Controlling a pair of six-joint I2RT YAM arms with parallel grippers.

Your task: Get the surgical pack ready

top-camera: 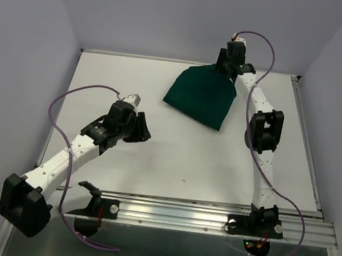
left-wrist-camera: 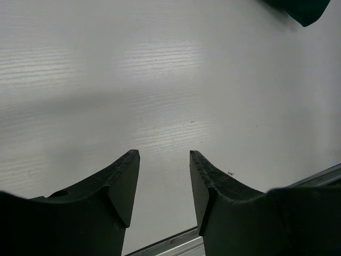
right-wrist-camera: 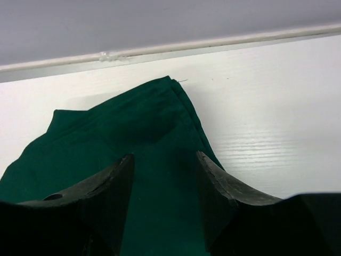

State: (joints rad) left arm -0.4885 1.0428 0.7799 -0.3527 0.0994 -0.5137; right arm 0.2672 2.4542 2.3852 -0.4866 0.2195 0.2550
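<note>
Looking at the big white counter (top-camera: 173, 160), you see the green drape (top-camera: 197, 97) lying far and a bit right, fanning out toward the near side. Your right gripper (right-wrist-camera: 164, 154) hangs spread over its far corner, close to the far edge. Your left gripper (left-wrist-camera: 164, 152), spread and empty, sits well apart, near left, with open room.

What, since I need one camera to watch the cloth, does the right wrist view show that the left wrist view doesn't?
Only the right wrist view: the dark green drape up close, its folded edges layered, under the right fingers, plus the far edge strip and the wall. Only the left wrist view: the near metal rail and a wide stretch of table, with just one drape corner at top right. Both: white tabletop and dark fingers standing apart.
</note>
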